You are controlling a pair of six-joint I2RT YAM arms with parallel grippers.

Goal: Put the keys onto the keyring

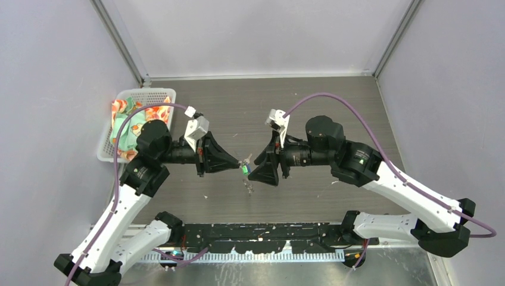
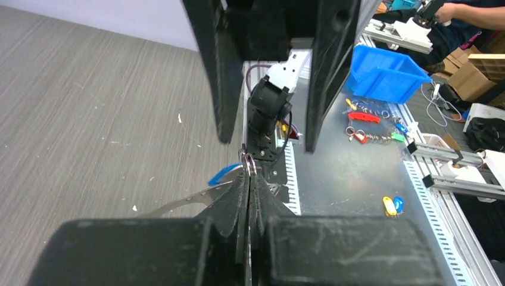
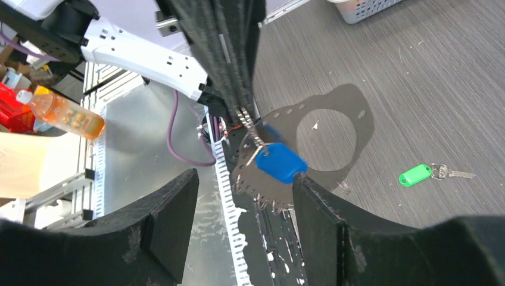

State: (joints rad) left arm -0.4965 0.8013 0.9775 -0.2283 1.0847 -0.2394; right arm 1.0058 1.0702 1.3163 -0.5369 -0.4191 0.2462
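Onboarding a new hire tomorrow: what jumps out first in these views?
The two arms meet nose to nose mid-table: the left hand is pinched shut on the keyring, the blue key dangles from it, and the right hand is open just opposite. Next, the green key lies alone on the table, and a white basket of bright fabric sits back left.

blue key (image 3: 280,164): blue head | green key (image 3: 415,175): green head | table (image 3: 429,71): grey, streaked
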